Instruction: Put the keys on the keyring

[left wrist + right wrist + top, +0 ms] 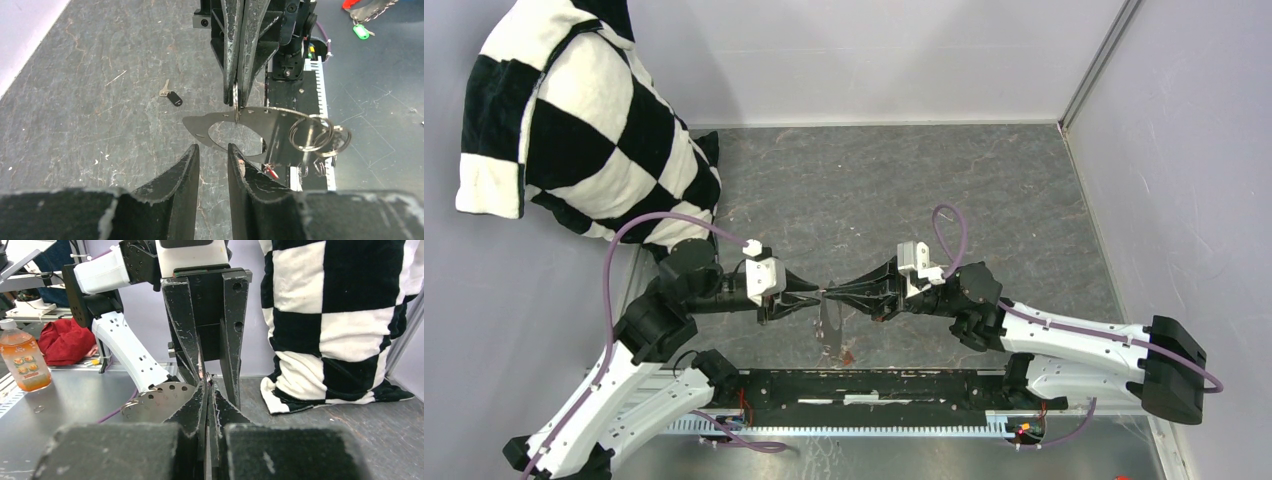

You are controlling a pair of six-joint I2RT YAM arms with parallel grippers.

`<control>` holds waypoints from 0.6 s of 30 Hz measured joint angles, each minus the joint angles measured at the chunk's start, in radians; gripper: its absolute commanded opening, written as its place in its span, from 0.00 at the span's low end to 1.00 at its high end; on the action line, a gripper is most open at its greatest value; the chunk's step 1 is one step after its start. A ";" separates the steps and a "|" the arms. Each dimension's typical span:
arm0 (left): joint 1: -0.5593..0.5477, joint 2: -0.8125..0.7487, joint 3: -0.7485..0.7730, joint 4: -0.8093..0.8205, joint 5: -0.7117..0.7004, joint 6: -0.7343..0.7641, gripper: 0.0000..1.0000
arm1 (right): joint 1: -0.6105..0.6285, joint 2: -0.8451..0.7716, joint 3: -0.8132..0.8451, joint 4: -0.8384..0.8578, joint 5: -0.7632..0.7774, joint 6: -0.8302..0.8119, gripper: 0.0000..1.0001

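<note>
Where metal plate (195,125) hangs, black-headed key (170,96) beyond (untouched), checkered cushion (584,130).

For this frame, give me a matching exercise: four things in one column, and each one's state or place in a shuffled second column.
1. left gripper
2. right gripper
3. black-headed key
4. checkered cushion

A. lying on the table, apart from both grippers
B. shut on the keyring
C. at the far left, against the wall
D. open, nothing between its fingers

Pairs: 1-D, 2-B, 3-A, 4-C
</note>
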 measured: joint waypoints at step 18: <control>0.000 0.084 0.150 -0.142 -0.024 0.087 0.69 | -0.022 -0.006 0.000 0.004 -0.057 0.075 0.01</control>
